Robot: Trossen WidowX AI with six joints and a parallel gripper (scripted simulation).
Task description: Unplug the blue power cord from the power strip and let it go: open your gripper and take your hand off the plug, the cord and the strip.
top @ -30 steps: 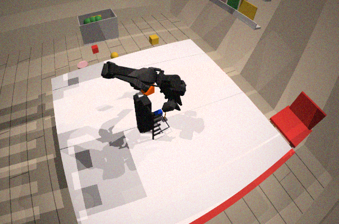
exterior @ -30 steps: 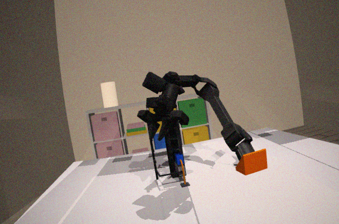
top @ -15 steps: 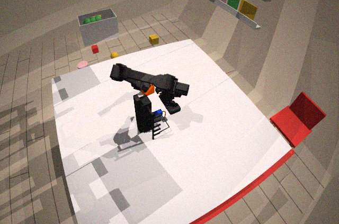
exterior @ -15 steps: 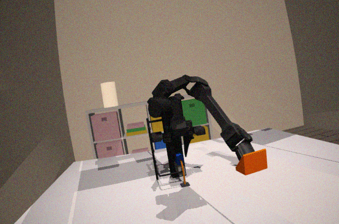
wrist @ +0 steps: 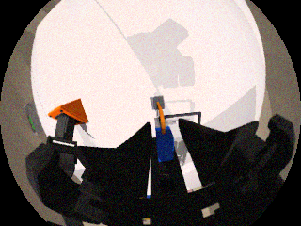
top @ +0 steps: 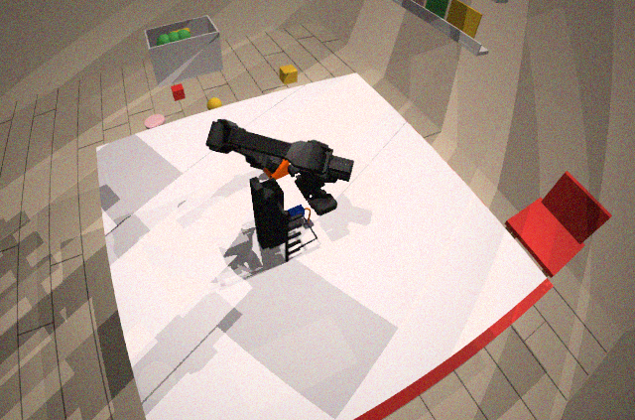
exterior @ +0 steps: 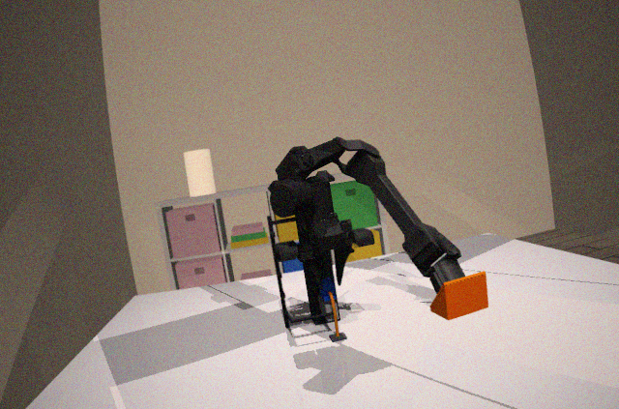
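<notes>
The two dark fingers of the gripper [wrist: 165, 123] stand partly apart and they clamp nothing. They point down to the table. In the wrist view the blue plug [wrist: 165, 146] sits in the gap between them, a little behind the tips, and I see a narrow space on each side of it, so the fingers are around the plug but not pressed on it. Whether one pad touches it lightly, I cannot tell.

From the plug a thin orange cord [wrist: 161, 116] goes forward past the fingertips and ends at a small grey block [wrist: 158, 102] on the table, just beyond the tips.

Just beside the fingers stands the power strip [top: 266, 217], a tall black upright block. The plug is on its side, low, so it looks not yet pulled out. A thin black wire frame [top: 300, 240] stands close under the fingers, around the foot of the strip.

Further out, behind the fingers, the black arm [exterior: 399, 215] bends high over the strip and goes down to its orange base [exterior: 462, 294], which is well apart from the fingers on the white table [top: 410, 251].
</notes>
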